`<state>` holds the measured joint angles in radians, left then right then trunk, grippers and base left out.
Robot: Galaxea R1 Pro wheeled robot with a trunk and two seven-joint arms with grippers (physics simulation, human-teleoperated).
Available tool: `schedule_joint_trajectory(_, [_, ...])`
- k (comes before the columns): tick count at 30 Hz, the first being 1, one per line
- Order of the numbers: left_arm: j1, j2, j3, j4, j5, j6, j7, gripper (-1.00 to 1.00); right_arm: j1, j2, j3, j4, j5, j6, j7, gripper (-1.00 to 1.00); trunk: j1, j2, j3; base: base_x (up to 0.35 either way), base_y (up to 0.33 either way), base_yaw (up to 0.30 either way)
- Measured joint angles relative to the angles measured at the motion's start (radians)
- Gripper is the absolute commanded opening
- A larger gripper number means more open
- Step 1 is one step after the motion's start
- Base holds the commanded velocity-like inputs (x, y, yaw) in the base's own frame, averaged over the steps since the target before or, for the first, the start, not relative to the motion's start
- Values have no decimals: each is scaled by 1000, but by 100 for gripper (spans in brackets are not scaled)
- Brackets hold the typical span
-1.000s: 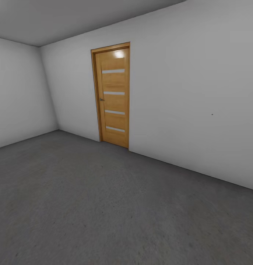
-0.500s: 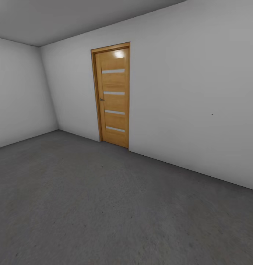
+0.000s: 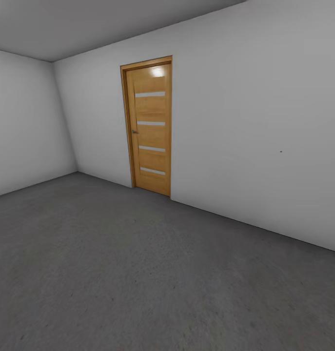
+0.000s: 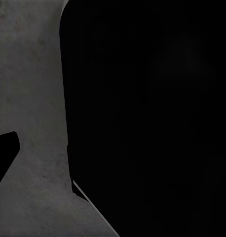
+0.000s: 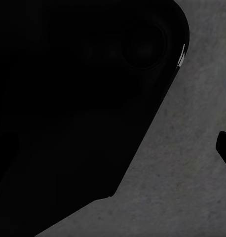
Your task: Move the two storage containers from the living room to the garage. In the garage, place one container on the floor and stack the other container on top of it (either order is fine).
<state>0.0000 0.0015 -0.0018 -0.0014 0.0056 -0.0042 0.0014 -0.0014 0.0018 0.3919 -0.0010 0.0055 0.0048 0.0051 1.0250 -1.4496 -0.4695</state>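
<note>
The garage floor (image 3: 138, 273), rough dark grey concrete, fills the lower half of the head view and runs back to plain white walls: one wall (image 3: 255, 131) slants across the right and centre of the frame, another (image 3: 26, 126) closes off the left side, and a grey ceiling (image 3: 89, 24) covers the upper left. In the upper centre of the frame, set in the slanting wall, stands an orange-wood door (image 3: 150, 126) with four pale horizontal slits one above another, a small handle on its left edge and a bright glare near its top; its foot meets the concrete. A tiny dark speck marks the wall at the right of the frame. In the left wrist view a strip of the same mottled concrete (image 4: 29, 98) shows along the left edge, beside a large black shape that I cannot make out, with a small black wedge at the lower left. In the right wrist view the concrete (image 5: 192, 173) shows at the right and lower right, next to a similar black mass with a rounded corner. Whether either gripper is spread or pressed together, I cannot tell.
</note>
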Motion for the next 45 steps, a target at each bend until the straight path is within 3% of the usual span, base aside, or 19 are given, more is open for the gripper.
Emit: schedule_joint_trajectory(45, [0, 0, 0, 0, 0, 0, 0, 100, 0, 0, 0, 0, 0, 0, 0, 100, 0, 0, 0, 0, 0, 0])
